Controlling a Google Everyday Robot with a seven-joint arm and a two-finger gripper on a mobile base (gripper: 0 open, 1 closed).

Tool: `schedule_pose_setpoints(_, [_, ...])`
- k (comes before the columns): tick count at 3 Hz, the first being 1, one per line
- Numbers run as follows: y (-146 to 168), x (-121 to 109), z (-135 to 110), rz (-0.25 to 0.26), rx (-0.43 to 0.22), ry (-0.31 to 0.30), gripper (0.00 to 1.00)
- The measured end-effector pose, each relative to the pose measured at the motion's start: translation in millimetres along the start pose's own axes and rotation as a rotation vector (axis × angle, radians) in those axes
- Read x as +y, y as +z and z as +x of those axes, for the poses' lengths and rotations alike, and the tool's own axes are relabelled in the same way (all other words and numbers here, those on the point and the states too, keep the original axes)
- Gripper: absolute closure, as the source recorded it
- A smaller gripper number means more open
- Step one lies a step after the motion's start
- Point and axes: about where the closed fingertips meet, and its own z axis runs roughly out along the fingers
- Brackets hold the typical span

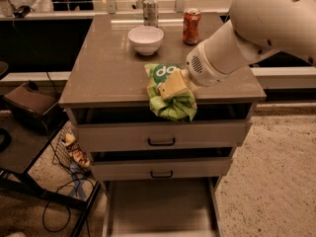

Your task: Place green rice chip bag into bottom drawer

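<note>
My gripper (168, 88) is at the front edge of the tabletop (106, 75), at the end of my white arm (256, 28), which reaches in from the side where the orange soda can (191, 26) stands. My tan fingers (173, 84) are pinched on the green rice chip bag (174, 107), gripping it around its middle. The bag is crumpled in my hold, with part of its white lettering showing above the fingers. Its lower end droops past the tabletop edge, in front of the dark gap above the top drawer front (160, 136). Below that is a second drawer front (160, 169) with a black handle. Lower down, the bottom drawer (160, 206) stands pulled out, its flat floor and low side walls showing. The bag hangs well above that drawer and somewhat behind it, and is not inside it. Farther back on the tabletop a white bowl (145, 38) sits near the orange soda can. A silver can (150, 10) stands behind the bowl at the rear edge.
</note>
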Motion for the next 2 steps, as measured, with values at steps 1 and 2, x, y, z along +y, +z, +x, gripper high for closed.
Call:
schedule_pose_setpoints(1, [-1.6, -18.7, 23.6, -0.028, 0.015, 0.009, 1.00])
schedule_pose_setpoints(2, [-5.5, -53.2, 86.0, -0.072, 0.054, 0.017, 1.00])
